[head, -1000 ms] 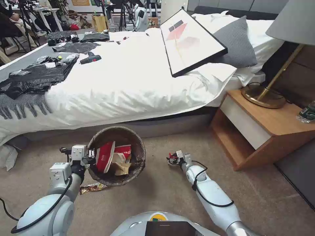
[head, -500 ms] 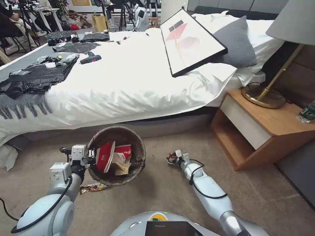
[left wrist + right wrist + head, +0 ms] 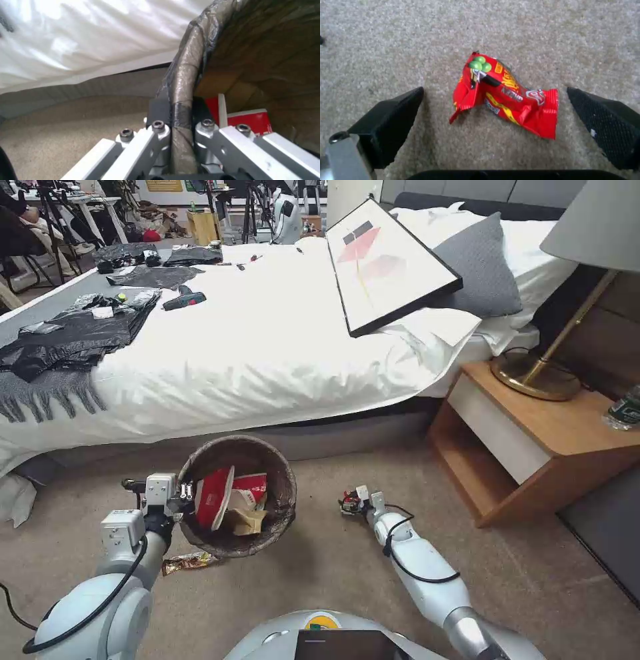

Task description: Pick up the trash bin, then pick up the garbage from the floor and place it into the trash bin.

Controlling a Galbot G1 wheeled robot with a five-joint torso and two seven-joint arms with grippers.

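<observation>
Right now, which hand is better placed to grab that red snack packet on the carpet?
The right hand. Its open fingers straddle the red packet on the carpet. The left hand is clamped on the trash bin rim, holding it.

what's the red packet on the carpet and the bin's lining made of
Red packet: seemingly thin glossy plastic film, judging by sharp creases and printed sheen. Trash bin lining: probably thin dark plastic bag, wrinkled and shiny where the left gripper pinches the rim.
</observation>
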